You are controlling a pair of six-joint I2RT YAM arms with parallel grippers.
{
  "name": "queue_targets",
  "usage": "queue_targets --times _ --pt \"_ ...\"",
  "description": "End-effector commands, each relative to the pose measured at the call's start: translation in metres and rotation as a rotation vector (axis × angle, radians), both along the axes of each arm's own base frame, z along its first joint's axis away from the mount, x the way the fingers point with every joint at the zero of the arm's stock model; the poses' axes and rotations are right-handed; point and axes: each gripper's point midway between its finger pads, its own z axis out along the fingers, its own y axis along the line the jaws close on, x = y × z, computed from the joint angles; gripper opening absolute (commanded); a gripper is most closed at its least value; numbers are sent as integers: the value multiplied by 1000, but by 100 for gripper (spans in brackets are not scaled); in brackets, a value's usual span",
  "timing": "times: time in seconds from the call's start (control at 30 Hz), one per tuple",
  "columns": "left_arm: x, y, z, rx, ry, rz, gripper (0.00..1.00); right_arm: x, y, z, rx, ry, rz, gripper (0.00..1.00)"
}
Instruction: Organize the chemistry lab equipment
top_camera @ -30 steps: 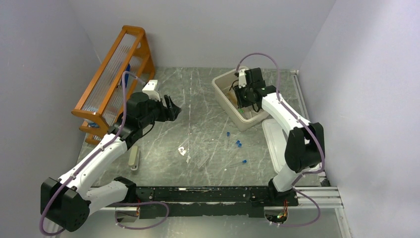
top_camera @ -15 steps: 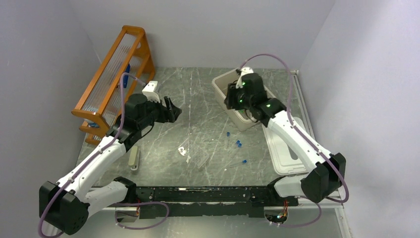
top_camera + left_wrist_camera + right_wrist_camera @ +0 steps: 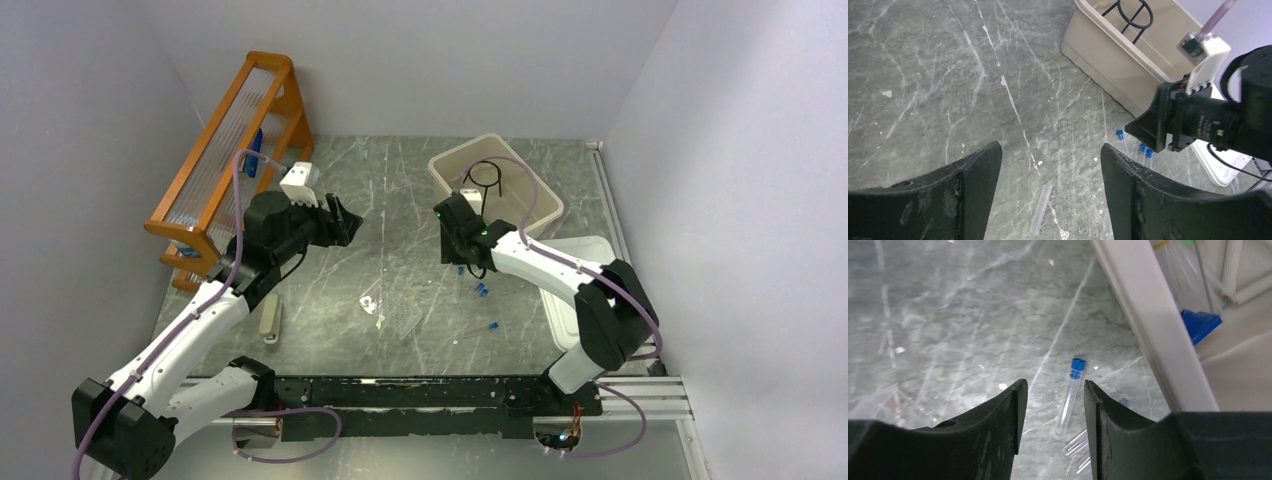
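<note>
Right hand (image 3: pixel 1053 390) over blue-capped tube (image 3: pixel 1070 396)

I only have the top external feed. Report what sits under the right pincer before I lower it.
Observer: The right wrist view shows a blue-capped tube lying on the table, in line with the gap of the open, empty right pincer.
Operator: Give me the bin side.
Observer: The beige bin has its wall just right of that tube, not touching it. A blue piece lies inside.
Operator: Now the left pincer.
Observer: The left wrist view shows the left pincer open and empty above the table, with a clear dimpled tray below it.
</note>
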Motion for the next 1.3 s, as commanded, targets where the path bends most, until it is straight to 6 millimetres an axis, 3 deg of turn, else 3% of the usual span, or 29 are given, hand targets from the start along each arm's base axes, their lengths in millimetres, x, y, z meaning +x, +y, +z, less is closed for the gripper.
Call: queue_targets --times 0.0,0.37,0.9,1.1,1.27 --pt "3 1 3 3 -30 1 76 5 -10 -14 -14 -25 -131 49" --pt "5 2 -2 19 -11 12 75 -12 -6 -63 -86 75 -100 48" --pt "8 2 -9 28 14 18 75 -33 7 -84 -53 159 -32 43" --pt "8 3 -11 28 21 24 74 -35 11 -84 -40 156 4 26" --pt "7 -2 -13 10 35 8 74 -33 13 -92 -51 162 30 20"
